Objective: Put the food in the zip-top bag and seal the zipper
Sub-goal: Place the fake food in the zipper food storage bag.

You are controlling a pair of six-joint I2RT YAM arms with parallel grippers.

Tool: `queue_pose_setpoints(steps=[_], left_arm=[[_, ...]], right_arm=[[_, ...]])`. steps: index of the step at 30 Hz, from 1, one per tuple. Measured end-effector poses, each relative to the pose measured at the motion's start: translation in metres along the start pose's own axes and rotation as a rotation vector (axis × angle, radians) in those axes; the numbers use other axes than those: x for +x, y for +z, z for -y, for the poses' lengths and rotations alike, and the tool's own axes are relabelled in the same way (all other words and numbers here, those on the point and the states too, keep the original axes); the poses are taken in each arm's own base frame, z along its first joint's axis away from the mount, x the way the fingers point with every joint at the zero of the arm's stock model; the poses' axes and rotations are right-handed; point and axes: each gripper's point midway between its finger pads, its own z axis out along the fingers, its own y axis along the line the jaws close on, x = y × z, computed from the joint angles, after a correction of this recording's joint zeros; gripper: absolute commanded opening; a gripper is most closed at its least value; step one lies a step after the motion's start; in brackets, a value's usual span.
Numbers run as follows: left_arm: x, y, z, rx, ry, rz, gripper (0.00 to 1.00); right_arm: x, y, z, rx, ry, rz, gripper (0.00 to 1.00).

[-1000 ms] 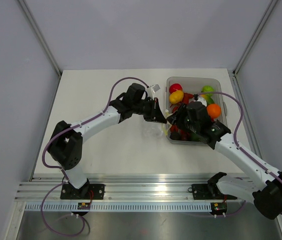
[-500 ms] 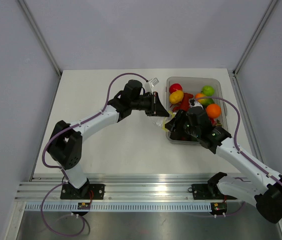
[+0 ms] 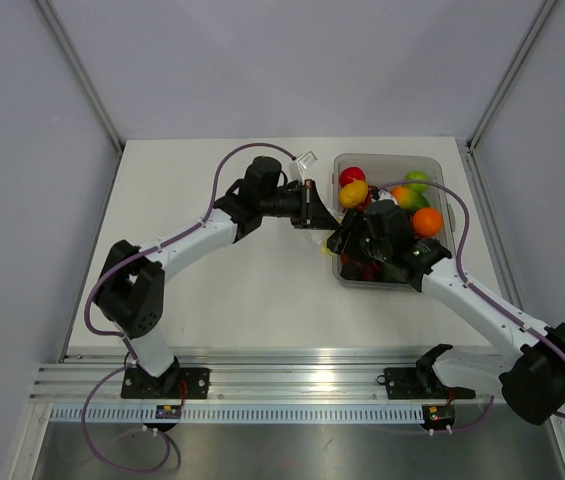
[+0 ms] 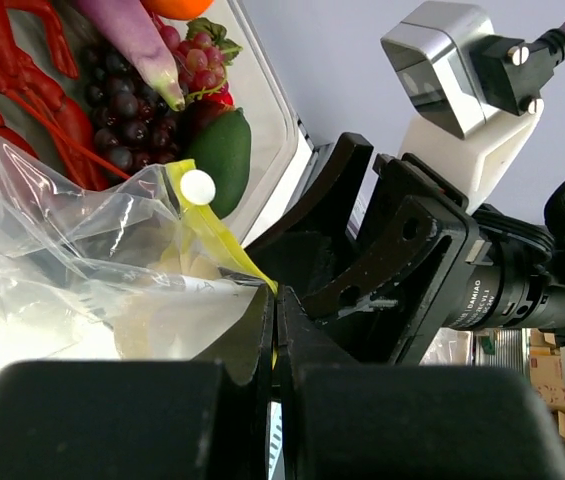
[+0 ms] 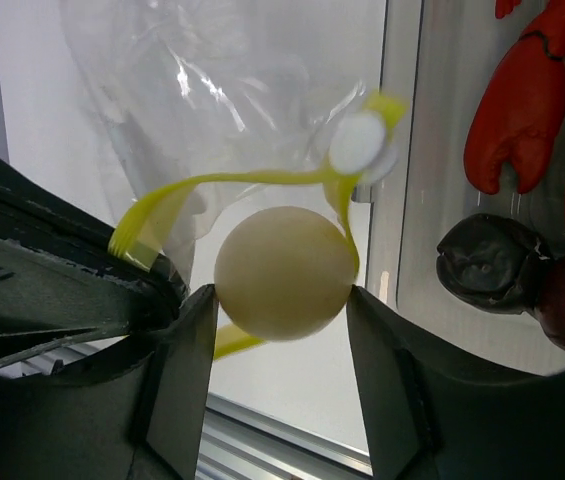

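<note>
The clear, crinkled zip-top bag (image 4: 52,260) hangs from my left gripper (image 4: 275,300), which is shut on its yellow zipper (image 4: 224,240) away from the white slider (image 4: 198,186). In the right wrist view the zipper (image 5: 212,185) loops open around the bag's mouth. My right gripper (image 5: 282,295) has between its fingers a cream, egg-like ball of food (image 5: 282,272), which is right at that mouth, just below the bag (image 5: 212,80). From above, both grippers (image 3: 307,207) (image 3: 343,243) meet at the bag (image 3: 315,230), beside the bin's left wall.
A grey-clear plastic bin (image 3: 444,190) at the right holds toy food: a red lobster (image 5: 527,100), purple grapes (image 4: 127,100), a green fruit (image 4: 224,150), an orange (image 3: 428,221) and a yellow fruit (image 3: 353,193). The bin's rim (image 5: 390,150) runs right beside the bag's mouth.
My left gripper has lifted the bag's mouth a little toward the far side. My right gripper has kept the cream ball by the bin's edge, at the open mouth.
</note>
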Motion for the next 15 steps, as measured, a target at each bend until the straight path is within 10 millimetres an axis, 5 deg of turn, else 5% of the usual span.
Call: queue_pose_setpoints(steps=[5,15], left_arm=[[-0.0047,-0.0024,-0.0031,-0.004,-0.001,0.013,0.0],[-0.0016,-0.0006,-0.0097,-0.003,-0.013,0.008,0.0]], right_arm=[[0.0011,0.0051,0.0042,0.033,-0.023,-0.018,0.8],[0.0022,0.0058,0.0073,0.045,-0.035,-0.021,0.76]])
